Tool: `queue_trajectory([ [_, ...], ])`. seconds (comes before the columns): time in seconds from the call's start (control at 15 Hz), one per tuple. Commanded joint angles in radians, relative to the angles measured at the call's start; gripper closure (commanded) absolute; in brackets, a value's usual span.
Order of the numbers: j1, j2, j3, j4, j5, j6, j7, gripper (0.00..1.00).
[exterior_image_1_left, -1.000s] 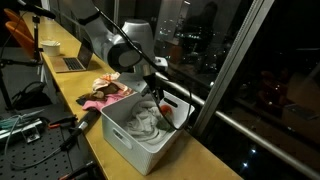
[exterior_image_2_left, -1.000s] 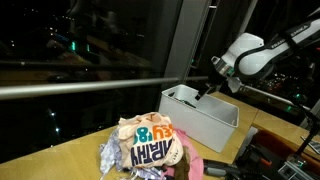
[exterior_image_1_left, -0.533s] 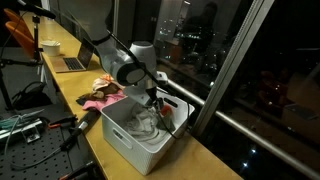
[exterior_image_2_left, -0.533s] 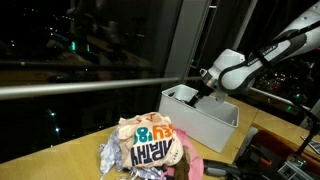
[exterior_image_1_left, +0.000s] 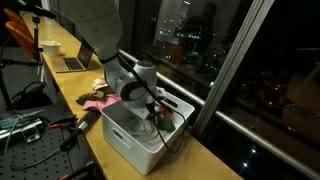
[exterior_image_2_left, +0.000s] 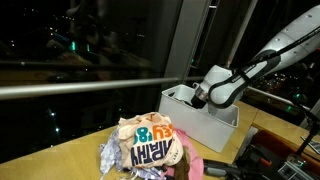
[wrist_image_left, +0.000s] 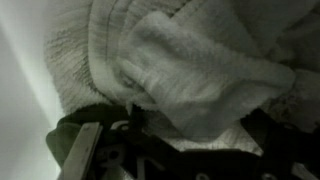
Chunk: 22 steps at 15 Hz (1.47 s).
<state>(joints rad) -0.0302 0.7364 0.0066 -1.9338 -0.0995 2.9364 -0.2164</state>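
The white bin (exterior_image_1_left: 122, 142) sits on the bench (exterior_image_1_left: 68, 88) by the dark window, stuffed with white towels (wrist_image_left: 200, 70). The pincer (exterior_image_1_left: 153, 113) hangs down inside it, jaws spread, close over the terry folds with nothing pinched. A pink cloth (exterior_image_1_left: 100, 100) lies beside the bin — outside it, on the bench.

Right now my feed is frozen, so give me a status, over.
Gripper open, down inside white bin. White towel at its fingertips, not clamped. Nothing in the way.

The crumpled cream cloth (exterior_image_2_left: 150, 145) bears large upside-down lettering, too unclear to read.
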Motion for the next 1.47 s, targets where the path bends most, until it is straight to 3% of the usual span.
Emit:
queue_trajectory([
  [0.0, -0.023, 0.096, 0.011, 0.059, -0.012, -0.002, -0.005, 0.00],
  [0.27, -0.036, 0.143, 0.011, 0.069, -0.011, -0.002, -0.005, 0.00],
  [0.33, -0.040, 0.145, 0.015, 0.067, -0.010, -0.001, -0.006, 0.09],
  [0.4, -0.043, 0.139, 0.019, 0.063, -0.011, 0.000, -0.010, 0.26],
  [0.73, -0.032, 0.077, 0.024, 0.012, -0.004, -0.001, 0.008, 0.63],
  [1.0, -0.036, -0.043, 0.044, -0.092, 0.005, 0.000, 0.013, 0.94],
  [1.13, -0.038, -0.119, 0.052, -0.152, 0.009, -0.006, 0.016, 0.99],
  [1.4, -0.055, -0.311, 0.082, -0.276, 0.030, -0.020, 0.016, 1.00],
])
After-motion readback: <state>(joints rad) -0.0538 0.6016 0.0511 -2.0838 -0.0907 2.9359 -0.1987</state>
